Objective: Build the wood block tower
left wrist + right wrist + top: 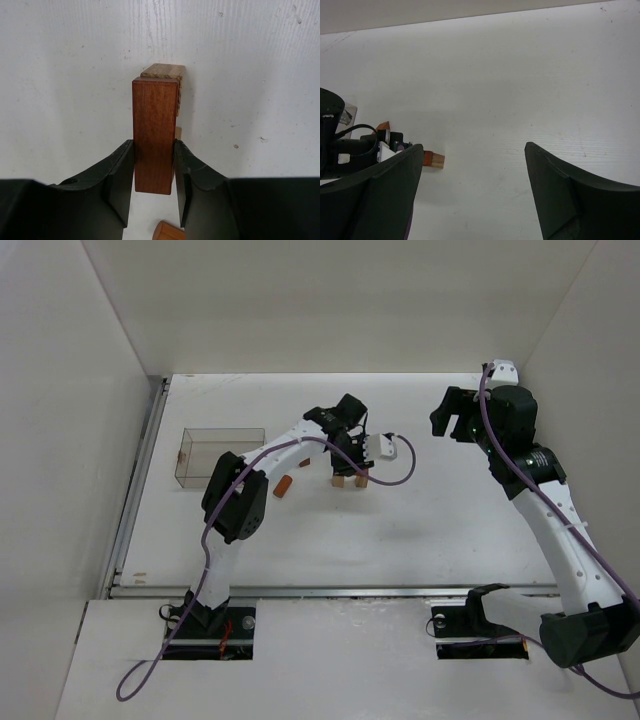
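Red-brown bar (155,130): it's gripped by the left jaws, pinched on both long sides, with the far end sticking out past them.
Tan blocks (339,481): two are side by side mid-bench, right under the left jaws. The wrist view shows one tan block (162,71) just beyond the bar's far end; whether they touch can't be told.
Loose piece (284,487): red-brown, lying flat on the bench (400,540) just left of the tan blocks.
Small piece (305,464): it sits close by, beside the left arm (255,475).
Clear box (205,455): farther left, with a small reddish bit (183,454) showing at its left end.
Right jaws: spread wide with nothing between them, out to the right on the right arm (545,500), well apart from the blocks.
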You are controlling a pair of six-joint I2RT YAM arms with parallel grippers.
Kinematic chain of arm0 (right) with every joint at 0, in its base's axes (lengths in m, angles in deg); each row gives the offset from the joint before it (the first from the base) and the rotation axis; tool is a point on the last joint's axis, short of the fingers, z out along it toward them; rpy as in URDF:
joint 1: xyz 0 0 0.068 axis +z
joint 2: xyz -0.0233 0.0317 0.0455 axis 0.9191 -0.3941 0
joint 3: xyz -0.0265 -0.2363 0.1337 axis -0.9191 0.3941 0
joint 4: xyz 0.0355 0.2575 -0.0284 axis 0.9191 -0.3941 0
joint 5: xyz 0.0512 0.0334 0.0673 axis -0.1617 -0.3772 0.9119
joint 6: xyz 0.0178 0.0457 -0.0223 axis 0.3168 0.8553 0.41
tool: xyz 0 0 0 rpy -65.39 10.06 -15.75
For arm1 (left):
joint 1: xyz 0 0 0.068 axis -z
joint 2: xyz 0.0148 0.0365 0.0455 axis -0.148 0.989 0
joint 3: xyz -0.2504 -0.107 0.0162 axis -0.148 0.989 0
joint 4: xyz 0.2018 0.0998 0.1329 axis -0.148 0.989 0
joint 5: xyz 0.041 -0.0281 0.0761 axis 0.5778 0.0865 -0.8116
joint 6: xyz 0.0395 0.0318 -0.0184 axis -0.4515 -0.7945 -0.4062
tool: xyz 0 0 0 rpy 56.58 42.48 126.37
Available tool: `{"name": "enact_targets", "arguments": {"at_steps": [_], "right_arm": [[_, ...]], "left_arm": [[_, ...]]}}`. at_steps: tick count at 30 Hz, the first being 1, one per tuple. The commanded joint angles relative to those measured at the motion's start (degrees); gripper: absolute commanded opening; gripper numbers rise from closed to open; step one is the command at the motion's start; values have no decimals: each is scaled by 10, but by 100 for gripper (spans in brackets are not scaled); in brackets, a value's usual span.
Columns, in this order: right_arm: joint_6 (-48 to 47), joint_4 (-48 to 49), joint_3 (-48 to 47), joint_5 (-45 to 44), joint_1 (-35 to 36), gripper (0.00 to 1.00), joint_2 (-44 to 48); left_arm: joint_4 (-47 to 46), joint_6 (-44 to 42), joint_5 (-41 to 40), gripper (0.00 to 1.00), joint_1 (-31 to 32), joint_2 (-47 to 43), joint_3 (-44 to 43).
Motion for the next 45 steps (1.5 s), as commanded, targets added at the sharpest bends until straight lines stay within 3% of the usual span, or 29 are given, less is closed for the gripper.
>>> {"name": "enact_targets", "arguments": {"at_steps": [1, 17, 25, 33, 39, 42, 45], "right_arm": [[-5, 14, 3, 1, -3, 87, 17], [-5, 9, 8, 6, -3, 87, 22], [-5, 2, -8, 17, -3, 87, 22], [-5, -28, -32, 34, -3, 87, 22], [8, -57, -26, 56, -3, 87, 40], [27, -63, -7, 67, -3, 87, 46], [43, -63, 15, 79, -3, 87, 59]], "left_arm": [[2, 2, 1, 17, -2, -32, 10], [-3, 2, 1, 54, -2, -48, 23], [-14, 25, 1, 55, -2, -80, 23], [-14, 67, -4, 55, -2, -179, 45], [-34, 173, -7, 56, -45, -302, 141], [-44, 244, -18, 59, -84, -323, 203], [-62, 258, -23, 56, -105, -318, 262]]}}
